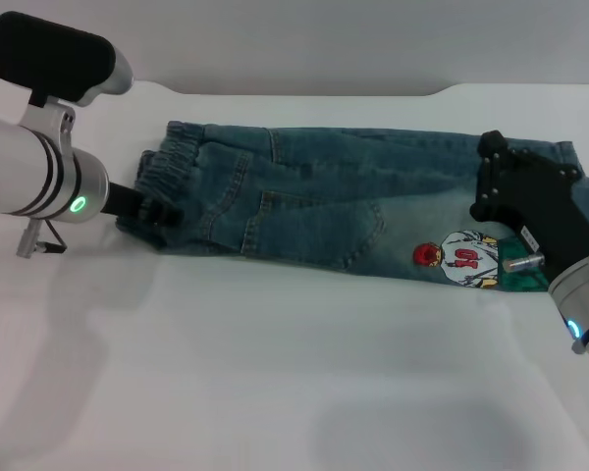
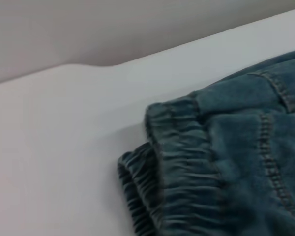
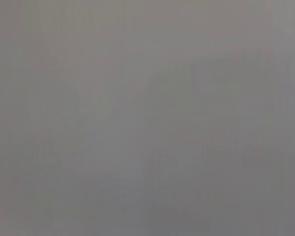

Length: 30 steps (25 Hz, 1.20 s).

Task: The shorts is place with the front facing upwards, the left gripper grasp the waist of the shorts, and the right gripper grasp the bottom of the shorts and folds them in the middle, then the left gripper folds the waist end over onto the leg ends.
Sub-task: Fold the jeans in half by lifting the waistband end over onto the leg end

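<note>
Head view: shorts (image 1: pixel 344 211) lie folded lengthwise across the far half of the white tabletop (image 1: pixel 275 373), waist (image 1: pixel 167 177) toward the robot's left, cartoon patch (image 1: pixel 461 260) near the right end. Left claw (image 1: pixel 152 214) sits at the near corner of the waist, touching the denim; can't tell if it grips. Right claw (image 1: pixel 515 196) rests over the leg ends (image 1: pixel 579 186); state can't be told. Left wrist view shows the waist's ruched, doubled layers (image 2: pixel 187 177) against bare tabletop. Right wrist view is featureless grey. Grey wall (image 1: pixel 324 44) behind.
</note>
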{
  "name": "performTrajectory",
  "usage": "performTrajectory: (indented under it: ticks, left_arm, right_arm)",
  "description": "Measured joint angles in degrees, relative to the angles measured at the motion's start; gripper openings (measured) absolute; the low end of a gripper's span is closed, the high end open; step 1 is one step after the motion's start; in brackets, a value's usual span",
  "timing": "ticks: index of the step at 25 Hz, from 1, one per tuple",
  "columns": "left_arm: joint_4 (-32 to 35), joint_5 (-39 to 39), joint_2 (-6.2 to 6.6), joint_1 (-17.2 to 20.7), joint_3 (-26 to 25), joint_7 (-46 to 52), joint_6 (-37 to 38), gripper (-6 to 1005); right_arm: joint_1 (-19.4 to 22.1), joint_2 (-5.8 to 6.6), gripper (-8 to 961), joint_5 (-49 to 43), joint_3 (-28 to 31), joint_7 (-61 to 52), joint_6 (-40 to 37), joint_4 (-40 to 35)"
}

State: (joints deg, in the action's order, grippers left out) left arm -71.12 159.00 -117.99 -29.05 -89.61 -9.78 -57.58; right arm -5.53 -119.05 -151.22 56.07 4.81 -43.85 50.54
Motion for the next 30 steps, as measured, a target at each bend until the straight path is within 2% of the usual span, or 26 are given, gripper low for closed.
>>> performTrajectory:
  ticks: [5,10,13,23,30]
  left_arm:
    - [-0.8,-0.1,-0.05,1.0,0.6,-0.8,0.6,687]
    - [-0.5,-0.2,-0.04,1.5,0.3,-0.8,0.9,434]
    - [-1.0,-0.2,-0.02,1.9,0.2,-0.8,0.8,170]
    - [-4.3,0.1,0.04,3.3,0.1,-0.8,0.1,-2]
    - [-12.4,0.7,0.04,7.2,-0.1,-0.2,-1.1,2]
  right_arm:
    - [0.9,0.13,0,-0.2,0.1,0.2,0.0,1.2]
    - [1.6,0.13,0,-0.3,0.0,0.2,0.0,1.6]
    - [2.0,0.13,0,-0.3,-0.1,0.3,0.0,2.1]
    - [2.3,0.13,0,-0.3,-0.2,0.3,0.0,2.3]
    - [2.0,0.07,0,-0.2,-0.2,0.0,0.1,2.3]
